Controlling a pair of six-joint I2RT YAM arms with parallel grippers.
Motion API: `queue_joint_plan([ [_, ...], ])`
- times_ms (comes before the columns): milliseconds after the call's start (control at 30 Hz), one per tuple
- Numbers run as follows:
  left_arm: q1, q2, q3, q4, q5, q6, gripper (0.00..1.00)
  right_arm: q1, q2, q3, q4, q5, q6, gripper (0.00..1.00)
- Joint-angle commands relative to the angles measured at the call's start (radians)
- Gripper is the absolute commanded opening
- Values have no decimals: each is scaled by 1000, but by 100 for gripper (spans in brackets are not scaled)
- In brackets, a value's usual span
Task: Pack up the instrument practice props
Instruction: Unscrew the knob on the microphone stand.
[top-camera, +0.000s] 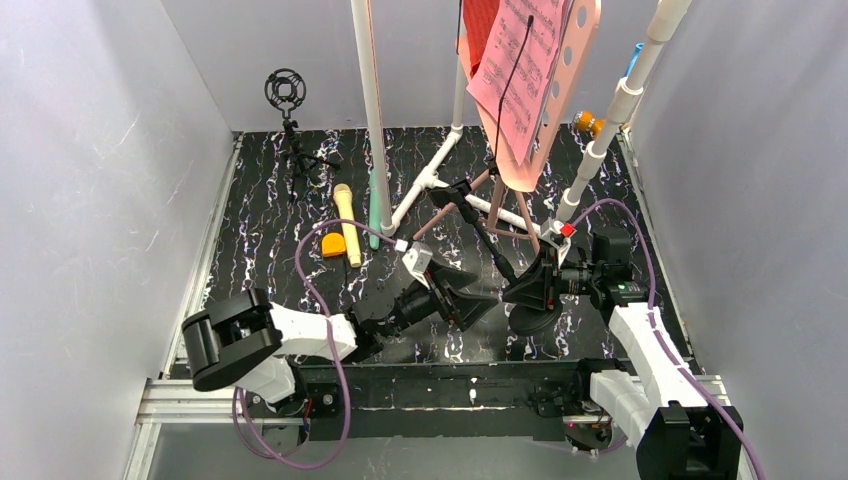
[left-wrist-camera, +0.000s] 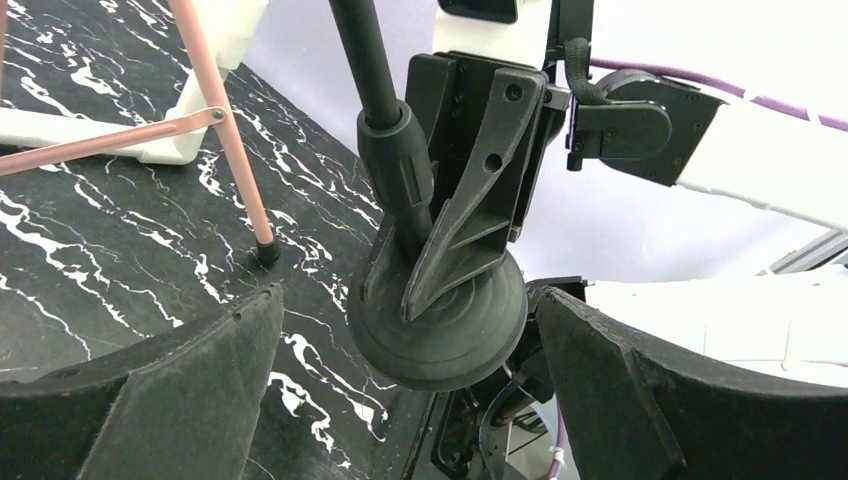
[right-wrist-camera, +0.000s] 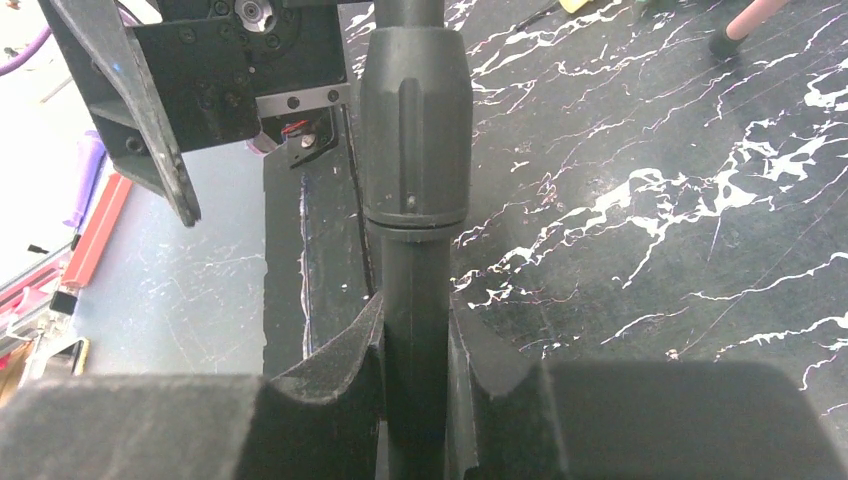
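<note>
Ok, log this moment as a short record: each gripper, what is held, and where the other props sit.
left gripper: open, holding nothing
right gripper: shut on black stand pole, below the collar
yellow microphone: lying on the table
mint-green microphone: lying beside the yellow one
pink music stand: standing, pink sheet music on it

Pink sheet music (top-camera: 530, 100): printed notation, seemingly staves; no readable text.
</note>
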Motion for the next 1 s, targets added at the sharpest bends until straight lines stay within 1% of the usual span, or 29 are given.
queue_joint_plan([
  [0, 9, 46, 70, 108, 64, 50, 98, -5, -10, 20, 48, -69, -14, 1],
  [167, 16, 110, 123, 110, 43, 51, 98, -6, -13, 21, 48, -70, -16, 1],
  [400, 28, 183, 181, 121, 5, 2, 98, -6, -18, 21, 48, -72, -17, 1],
  [667, 49, 213, 202, 123, -52, -105, 84, -5, -20, 21, 48, -75, -17, 1],
  [800, 55, 236, 222, 125, -36, -152, 76, -6, -20, 21, 47, -75, -17, 1],
  [967, 59, 257, 248, 125, -9, -197, 63, -6, -21, 19, 48, -73, -17, 1],
])
